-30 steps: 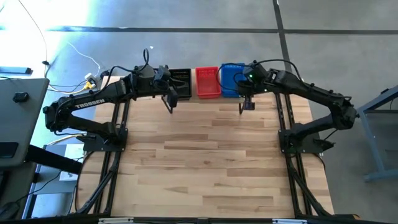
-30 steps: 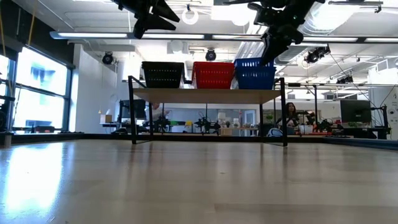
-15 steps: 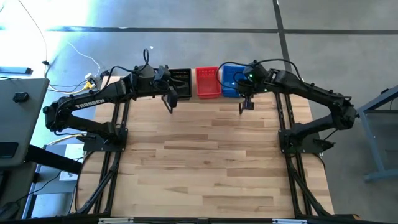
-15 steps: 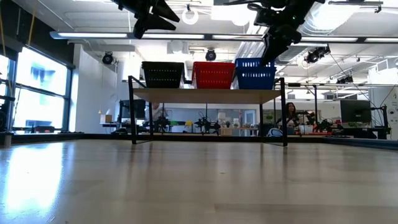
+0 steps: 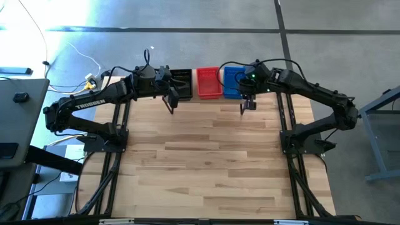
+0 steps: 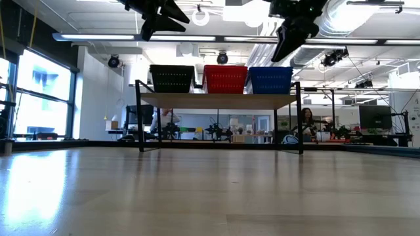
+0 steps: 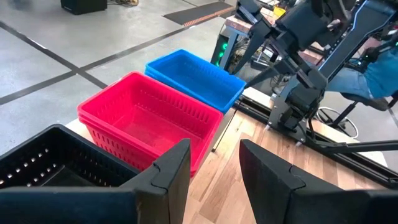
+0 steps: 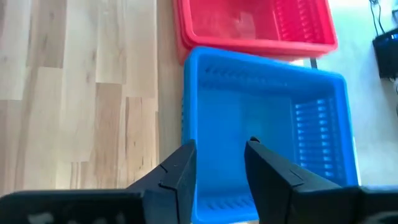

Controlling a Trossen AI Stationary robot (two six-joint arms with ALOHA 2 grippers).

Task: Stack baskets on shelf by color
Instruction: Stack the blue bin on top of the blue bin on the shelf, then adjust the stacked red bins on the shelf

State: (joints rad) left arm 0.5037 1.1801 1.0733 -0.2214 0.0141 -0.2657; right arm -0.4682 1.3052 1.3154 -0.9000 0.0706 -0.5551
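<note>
The right end effector (image 8: 217,168) hangs just above the blue baskets (image 8: 267,124), fingers parted with nothing between them; the stack sits directly below and slightly ahead of it, long axis running away from the arm. The left end effector (image 7: 211,168) hovers likewise parted and empty over the black baskets (image 7: 56,162). All three stacks stand side by side on the shelf (image 6: 216,100) at the surface's (image 5: 206,162) far edge: black, red baskets (image 5: 208,83) in the middle, blue. Sorting looks complete; probably only withdrawal remains.
</note>
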